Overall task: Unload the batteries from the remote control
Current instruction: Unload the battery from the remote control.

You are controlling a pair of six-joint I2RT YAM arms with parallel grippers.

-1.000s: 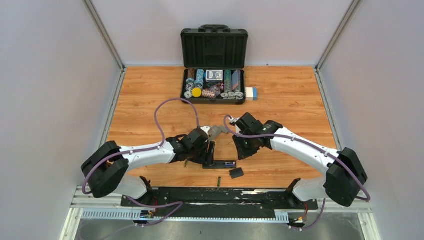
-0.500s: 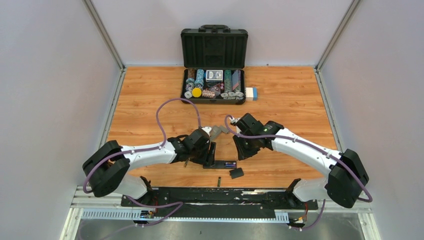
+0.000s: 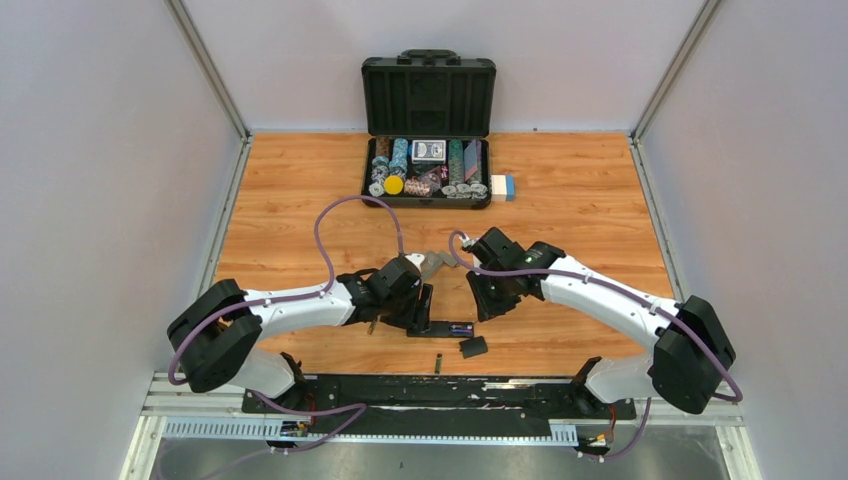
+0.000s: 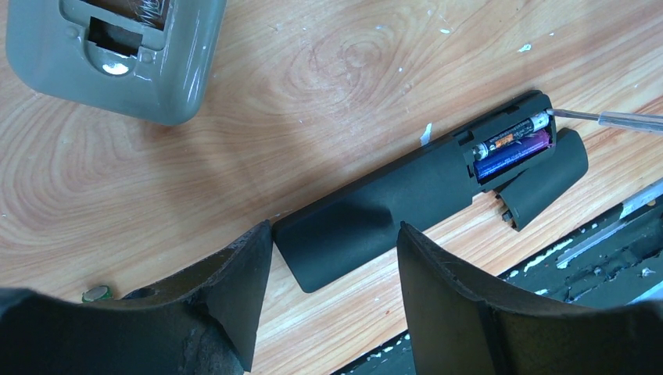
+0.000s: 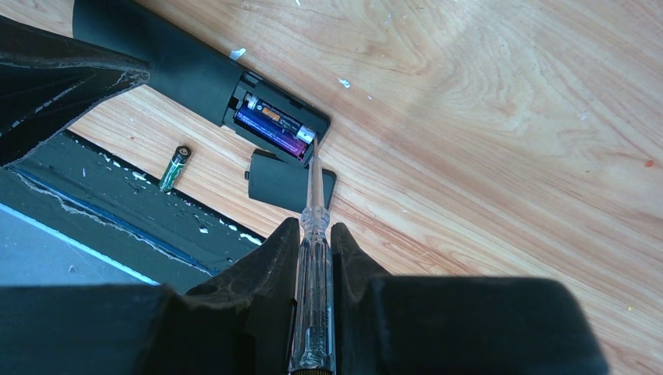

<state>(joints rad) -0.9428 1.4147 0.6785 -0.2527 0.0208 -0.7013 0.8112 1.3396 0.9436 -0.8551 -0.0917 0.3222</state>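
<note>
**Item:** slim black plastic remote control [image 4: 375,219], face-down on the wood-grain table [image 3: 300,200], rear compartment uncovered.

**Contents:** two dark cylindrical batteries [image 4: 512,144] with metallic ends, side by side in the compartment, not yet removed.

**Left gripper** [image 4: 335,231]: jaws wide, straddling the remote's plain end, apparently to brace it; whether they touch it cannot be told.

**Right gripper** [image 5: 314,225]: closed narrow on a clear-handled screwdriver [image 5: 313,195], tip at the batteries' outer end, placed for prying.

**Alongside:** flat black rectangular cover [image 5: 289,181], just beside the compartment; loose green-and-black battery [image 5: 176,166], near the table edge.
</note>
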